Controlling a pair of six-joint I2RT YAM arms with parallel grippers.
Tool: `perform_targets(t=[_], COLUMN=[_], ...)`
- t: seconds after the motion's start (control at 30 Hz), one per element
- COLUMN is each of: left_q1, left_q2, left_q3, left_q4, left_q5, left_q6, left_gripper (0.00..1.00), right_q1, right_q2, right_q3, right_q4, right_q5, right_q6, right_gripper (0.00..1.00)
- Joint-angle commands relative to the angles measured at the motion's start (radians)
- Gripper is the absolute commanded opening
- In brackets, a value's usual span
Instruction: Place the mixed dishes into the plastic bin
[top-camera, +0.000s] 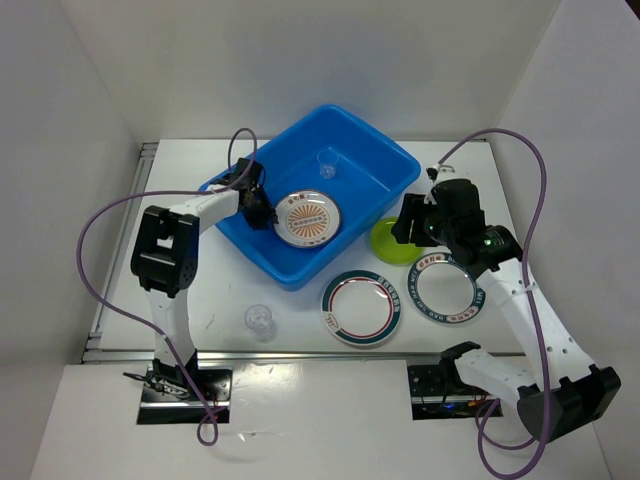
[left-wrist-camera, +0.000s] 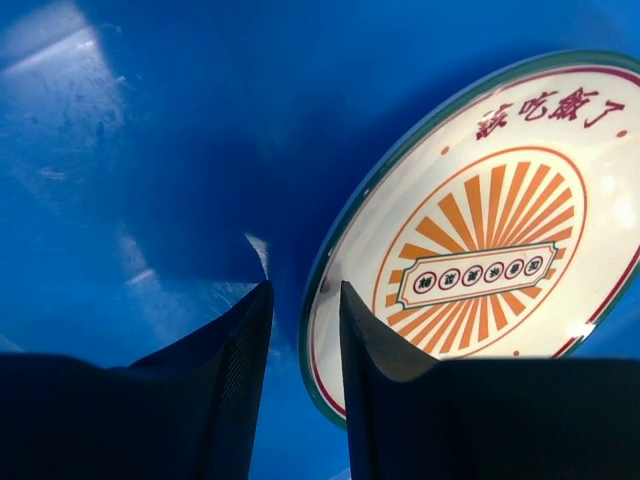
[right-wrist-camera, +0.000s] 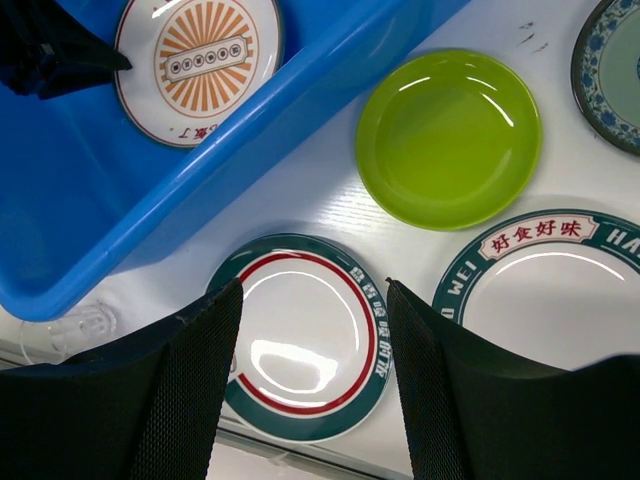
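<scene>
Left end effector (left-wrist-camera: 303, 290) hanging low inside the plastic bin (top-camera: 300, 268), fingers parted by a narrow gap and clamping nothing, tips sitting just beside the rim of the orange-sunburst plate (left-wrist-camera: 480, 240) lying flat on the bin floor. Across the rig, right end effector (right-wrist-camera: 315, 290) hovering with fingers spread wide and empty above a lime-green plate on the tabletop (right-wrist-camera: 330, 190), just beside the bin's outer wall. Judging the plates as stiff, light and glossy, so likely slippery and sitting flush; probably best pinching across the raised rim at an edge, not pressing on the face. Farther out, lying outside the bin: teal-and-red-rimmed plate, second rimmed plate (right-wrist-camera: 550, 290), dark patterned saucer (right-wrist-camera: 610, 70). Right wrist view revealing that saucer, not showing in the top view; top view alone showing a clear cup (top-camera: 326, 165) standing inside the bin; both views showing a second clear cup (top-camera: 258, 320) out on the tabletop near the left arm.
</scene>
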Motion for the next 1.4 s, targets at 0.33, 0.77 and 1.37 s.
perform_targets(t=[0.33, 0.77, 1.37], left_q1=[-0.005, -0.005, -0.005], left_q2=[-0.292, -0.559, -0.544], left_q3=[0.215, 0.070, 0.002], left_q4=[-0.022, -0.016, -0.039], left_q5=[0.035, 0.191, 0.231], left_q6=[0.049, 0.067, 0.139], left_gripper=[0.67, 0.71, 0.73], right_q1=[0.132, 0.472, 0.847], right_q2=[0.018, 0.034, 0.038], right_q3=[-0.013, -0.126, -0.311], right_q4=[-0.039, -0.246, -0.264], right_q5=[0.084, -0.019, 0.235], right_q6=[0.082, 0.620, 1.366], right_gripper=[0.61, 0.61, 0.64])
